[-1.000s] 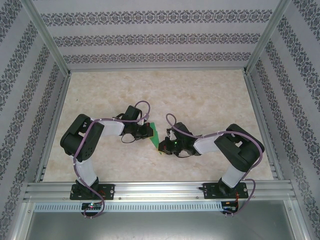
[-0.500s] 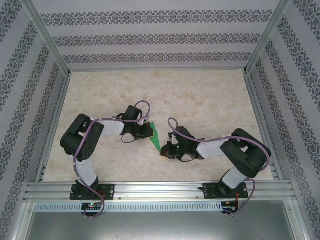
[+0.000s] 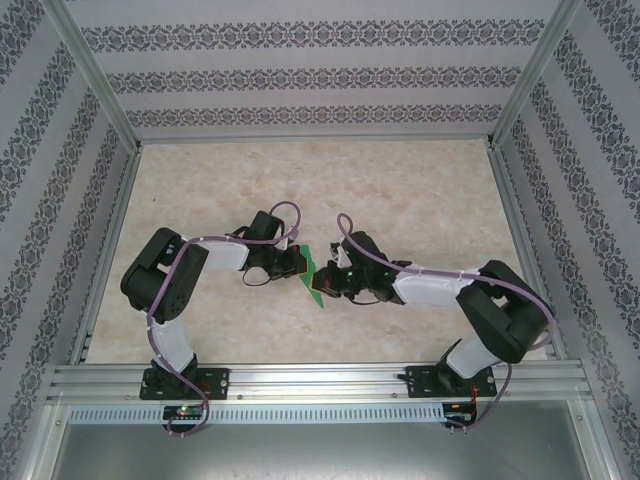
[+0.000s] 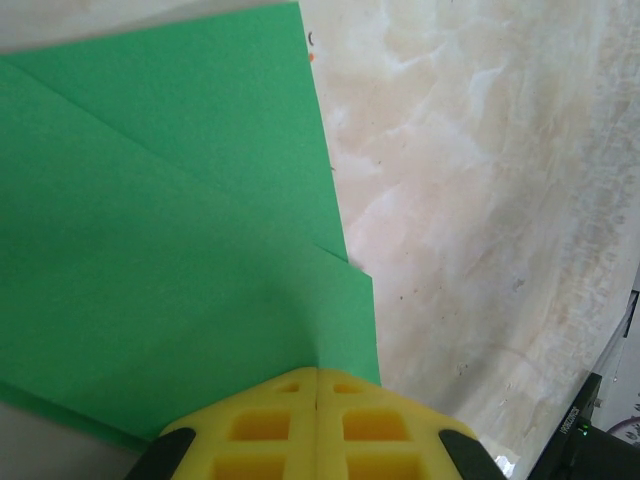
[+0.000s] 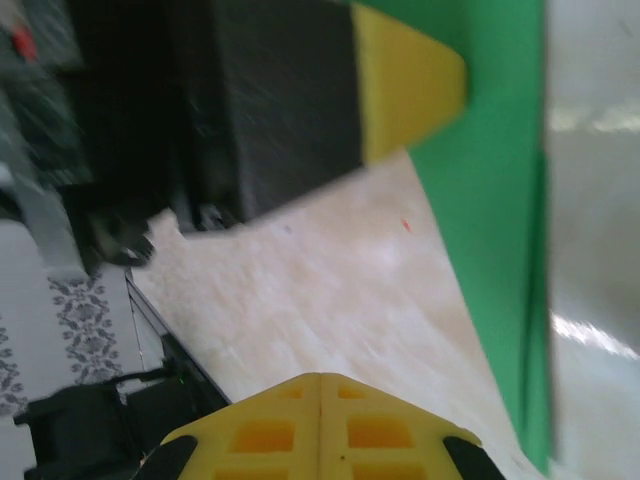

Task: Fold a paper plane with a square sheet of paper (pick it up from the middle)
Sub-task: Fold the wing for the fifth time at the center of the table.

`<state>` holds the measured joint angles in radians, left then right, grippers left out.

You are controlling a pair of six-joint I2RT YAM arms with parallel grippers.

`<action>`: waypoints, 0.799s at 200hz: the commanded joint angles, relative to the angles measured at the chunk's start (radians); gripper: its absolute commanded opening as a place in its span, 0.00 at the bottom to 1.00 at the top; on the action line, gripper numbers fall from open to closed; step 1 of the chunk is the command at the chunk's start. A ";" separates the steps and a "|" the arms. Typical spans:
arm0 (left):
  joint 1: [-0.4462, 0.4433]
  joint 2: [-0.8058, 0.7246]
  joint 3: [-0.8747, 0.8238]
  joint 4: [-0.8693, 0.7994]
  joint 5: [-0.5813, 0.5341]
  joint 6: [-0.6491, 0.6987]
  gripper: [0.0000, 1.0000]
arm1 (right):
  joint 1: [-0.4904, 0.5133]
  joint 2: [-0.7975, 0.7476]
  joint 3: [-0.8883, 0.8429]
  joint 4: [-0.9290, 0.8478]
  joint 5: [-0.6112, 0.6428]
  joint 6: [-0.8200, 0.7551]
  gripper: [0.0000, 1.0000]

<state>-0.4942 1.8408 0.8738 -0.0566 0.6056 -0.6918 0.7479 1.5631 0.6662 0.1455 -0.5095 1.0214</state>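
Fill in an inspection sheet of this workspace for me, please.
Surface: beige marbled table, a few dark specks.
Job's things: green paper, folded with creases, lying between the two arms' tips.
Clutter: nothing seen.
Grippers: left end effector shut, tips at the paper's near corner; right end effector shut, paper beside it.
Cables: purple cables run along both arms.
Surroundings: patterned walls, aluminium frame.

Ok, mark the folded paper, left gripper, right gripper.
folded green paper [image 4: 180, 250], left wrist view, flat creased face.
left gripper [image 4: 317, 374], left wrist view, seam between yellow fingertips.
right gripper [image 5: 320, 380], right wrist view, seam between yellow fingertips.
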 commanded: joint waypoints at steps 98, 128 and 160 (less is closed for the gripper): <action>-0.004 0.073 -0.016 -0.041 -0.140 0.018 0.00 | -0.017 0.155 -0.142 0.051 -0.010 -0.006 0.00; -0.004 0.077 -0.009 -0.045 -0.146 0.011 0.00 | -0.006 0.110 -0.180 0.034 -0.030 -0.012 0.00; -0.004 0.076 -0.004 -0.056 -0.148 0.017 0.00 | 0.016 0.079 -0.174 -0.068 -0.011 -0.050 0.00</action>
<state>-0.4942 1.8500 0.8829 -0.0540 0.6132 -0.6922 0.7319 1.6539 0.5289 0.2646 -0.5201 1.0069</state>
